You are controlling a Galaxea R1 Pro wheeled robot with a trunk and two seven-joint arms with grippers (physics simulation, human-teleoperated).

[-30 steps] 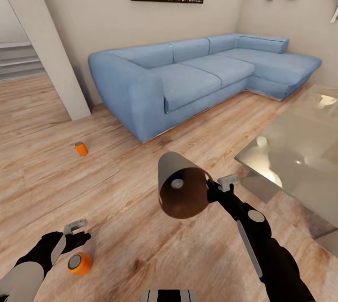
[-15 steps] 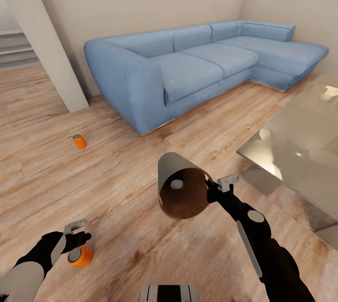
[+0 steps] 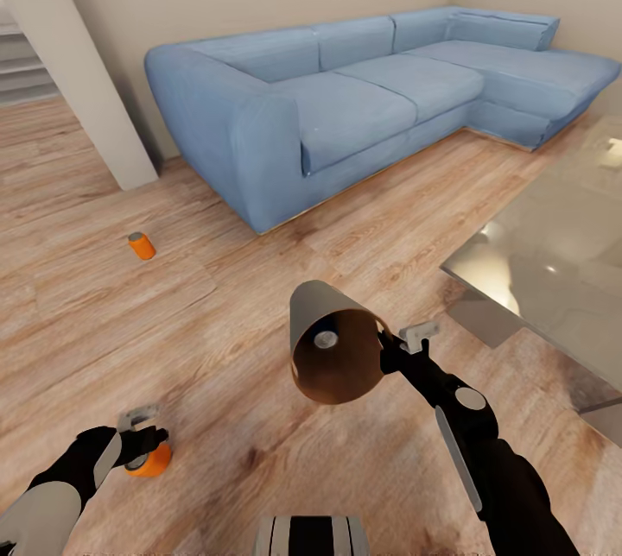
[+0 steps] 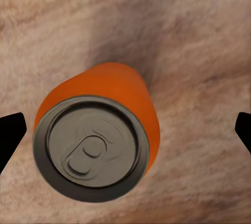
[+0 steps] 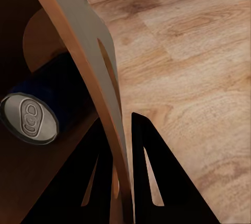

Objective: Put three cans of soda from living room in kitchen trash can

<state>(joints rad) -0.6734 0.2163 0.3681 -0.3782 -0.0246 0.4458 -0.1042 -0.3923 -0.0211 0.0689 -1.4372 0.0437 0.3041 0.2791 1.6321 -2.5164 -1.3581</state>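
Observation:
My right gripper (image 3: 399, 347) is shut on the rim of the tash can (image 3: 335, 340), holding it tipped with its brown inside facing the head camera. In the right wrist view the bin's wall (image 5: 78, 31) is pinched between the two black fingers (image 5: 157, 177), and a dark blue can of soda (image 5: 39, 106) lies inside. An orange can of soda (image 3: 149, 459) stands on the floor at lower left. My left gripper (image 3: 141, 437) hangs open right above it. In the left wrist view that can (image 4: 97, 135) sits between the wide-apart fingertips (image 4: 10, 135). Another orange can (image 3: 141, 245) stands farther off.
A long blue corner sofa (image 3: 345, 107) runs along the far wall. A glass low table (image 3: 553, 254) stands at the right, close to my right arm. A pale pillar (image 3: 78, 64) rises at the far left, with steps behind it. Light wood floor (image 3: 225, 340) lies between.
The head view has tipped downward, so the whole scene has slid up. My left gripper has come down closer to the near orange can. The right arm and bin hold still.

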